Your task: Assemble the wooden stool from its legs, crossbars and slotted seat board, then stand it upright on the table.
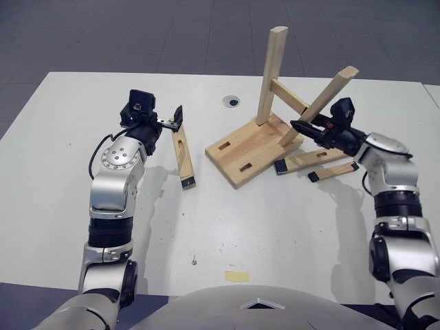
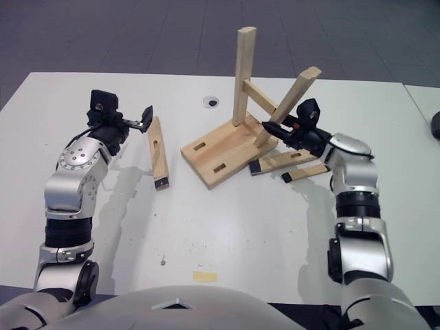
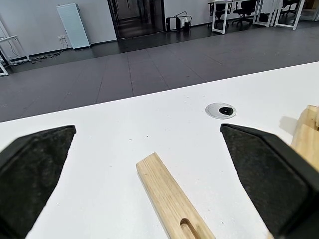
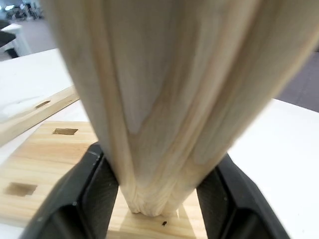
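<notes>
We are hovering our left gripper (image 3: 148,130), jaws wide apart, at the far end of the loose leg (image 1: 183,155), which is lying lengthwise away from us, left of the seat board (image 1: 240,155). Our right gripper (image 1: 306,128) is clamping the leaning leg (image 1: 323,100) near its foot, and this is hiding whether the leg is sitting in its slot.

A pale rectangular wooden seat board (image 1: 237,155) with dark slots lies mid-table. One square wooden leg (image 1: 270,75) stands upright in it, and a slanting leg (image 1: 328,95) leans rightward, with a short crossbar (image 1: 289,96) between them. A loose slotted leg (image 1: 182,152) lies flat to its left. Two black-tipped sticks (image 1: 309,160) (image 1: 335,171) lie to its right.
</notes>
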You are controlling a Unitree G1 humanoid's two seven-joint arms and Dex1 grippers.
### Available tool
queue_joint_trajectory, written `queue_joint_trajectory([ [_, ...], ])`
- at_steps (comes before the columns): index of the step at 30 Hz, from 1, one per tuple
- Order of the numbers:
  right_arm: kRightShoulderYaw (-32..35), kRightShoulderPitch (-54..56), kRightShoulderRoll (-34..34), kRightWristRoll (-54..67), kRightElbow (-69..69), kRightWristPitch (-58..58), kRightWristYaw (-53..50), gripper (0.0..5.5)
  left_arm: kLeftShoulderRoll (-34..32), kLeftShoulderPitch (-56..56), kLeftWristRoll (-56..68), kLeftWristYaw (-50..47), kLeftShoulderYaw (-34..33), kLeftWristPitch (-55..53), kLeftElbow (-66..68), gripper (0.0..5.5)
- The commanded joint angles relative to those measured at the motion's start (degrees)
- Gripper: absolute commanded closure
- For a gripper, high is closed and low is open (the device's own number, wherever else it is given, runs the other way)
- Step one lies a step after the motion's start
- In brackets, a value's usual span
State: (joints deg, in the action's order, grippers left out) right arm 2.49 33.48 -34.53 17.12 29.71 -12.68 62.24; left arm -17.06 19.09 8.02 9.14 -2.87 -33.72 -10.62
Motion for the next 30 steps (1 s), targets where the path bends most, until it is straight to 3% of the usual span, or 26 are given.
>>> queue_joint_trajectory([
  [1,-6.89,3.81,-2.00,-3.79,2.06,3.71,11.74,3.42,-0.59,0.36,-0.85,0.58,0.13,-0.06,0.78,0.10],
  [5,-10.34,5.21,0.18,-5.00,3.53,5.63,15.23,3.42,-0.29,0.02,-0.81,0.42,-0.07,-0.42,0.16,0.10],
  [9,-9.05,7.04,4.03,-7.70,9.24,14.51,5.62,3.39,-0.17,-0.51,-0.95,0.59,-0.37,-0.46,0.15,0.10],
  [10,-7.62,7.12,5.02,-7.35,9.36,16.00,2.27,3.02,-0.10,-0.28,-0.95,0.95,-0.14,-0.25,0.76,0.10],
  [17,-1.31,4.82,9.29,-2.57,4.37,14.07,-6.91,1.88,0.75,-0.48,-0.99,1.45,-0.02,-0.33,1.08,0.10],
  [22,4.54,-3.73,8.59,1.74,-5.44,7.75,-12.90,1.09,0.55,-1.36,-1.11,1.28,-0.88,-0.34,0.46,0.10],
  [28,20.55,-20.16,13.86,6.13,-20.36,3.70,-36.43,0.17,0.47,-5.67,-1.11,-0.23,-3.45,-1.34,-4.22,0.10],
  [30,21.89,-27.21,15.23,3.50,-24.27,3.76,-41.65,0.11,0.63,-7.37,-1.10,-0.81,-4.19,-1.85,-5.96,0.10],
])
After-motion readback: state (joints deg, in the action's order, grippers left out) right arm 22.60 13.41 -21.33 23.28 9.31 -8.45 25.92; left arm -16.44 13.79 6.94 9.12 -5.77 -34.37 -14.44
